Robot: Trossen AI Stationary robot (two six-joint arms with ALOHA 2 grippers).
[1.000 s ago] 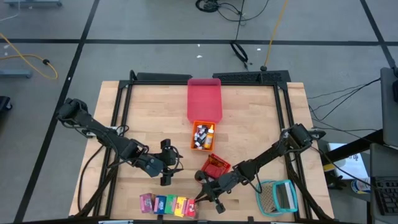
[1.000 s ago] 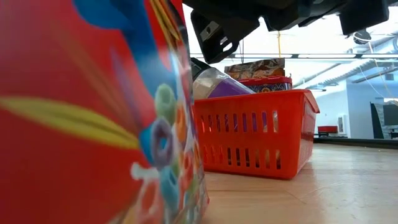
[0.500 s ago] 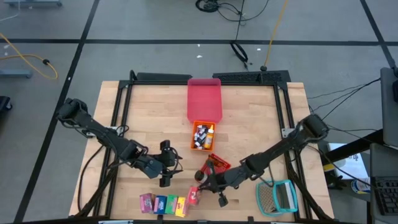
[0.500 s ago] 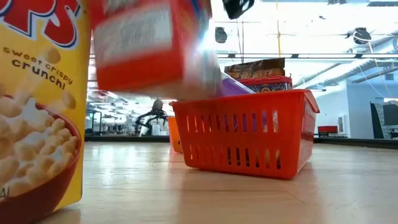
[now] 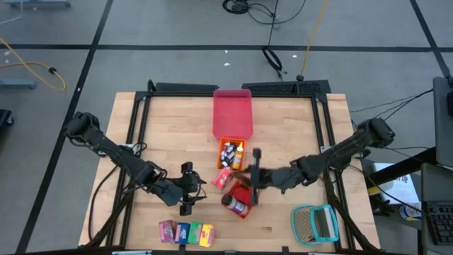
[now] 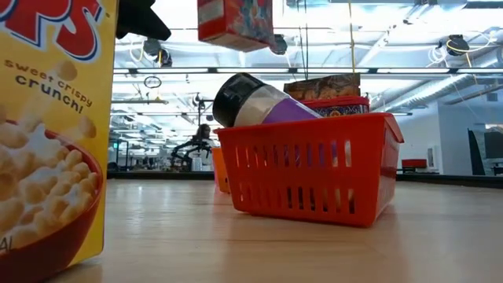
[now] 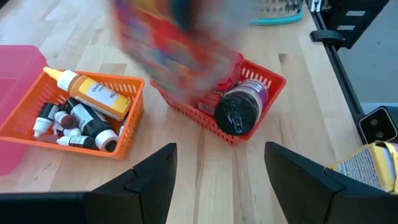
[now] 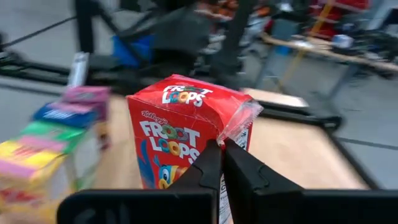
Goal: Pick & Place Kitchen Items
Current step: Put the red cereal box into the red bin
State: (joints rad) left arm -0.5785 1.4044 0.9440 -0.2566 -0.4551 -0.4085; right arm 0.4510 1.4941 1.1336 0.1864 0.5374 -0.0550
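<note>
right gripper (image 8: pixel 219 163) | jaws clamped on red carton (image 8: pixel 186 134) | carton lifted from row, now probably above red basket (image 5: pixel 243 197) | left gripper (image 7: pixel 217 168) parted, empty

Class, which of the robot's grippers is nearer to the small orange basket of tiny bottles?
Right. The right gripper, shut on the red cereal carton, hovers just beside the orange basket. The left gripper waits farther off, open, above the carton row.

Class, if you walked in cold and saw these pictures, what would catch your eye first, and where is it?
The red carton, pinched by its torn flap in the right end effector, hangs in the air near the red basket. That basket holds a dark-lidded jar lying on its side. Four bright cartons line the table's near edge.
</note>
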